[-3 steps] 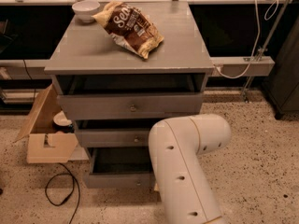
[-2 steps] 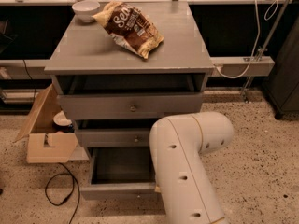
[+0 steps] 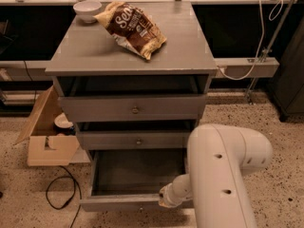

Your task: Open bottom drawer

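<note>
The bottom drawer (image 3: pixel 118 203) of the grey cabinet stands pulled far out, its empty inside showing and its narrow front panel low in the camera view. My gripper (image 3: pixel 165 199) is at the right part of that front panel, at the end of my white arm (image 3: pixel 223 170). The arm covers the drawer's right end. The mid-sized drawer (image 3: pixel 137 140) and the tall top drawer (image 3: pixel 135 109) above it are partly pulled out, each with a small round knob.
A brown chip bag (image 3: pixel 133 28) and a white bowl (image 3: pixel 87 8) lie on the cabinet top (image 3: pixel 185 51). An open cardboard box (image 3: pixel 47 139) stands on the floor at the left, with a black cable (image 3: pixel 61 196) looped in front of it.
The bottom drawer has slid further out toward the camera, and my arm has drawn back with it.
</note>
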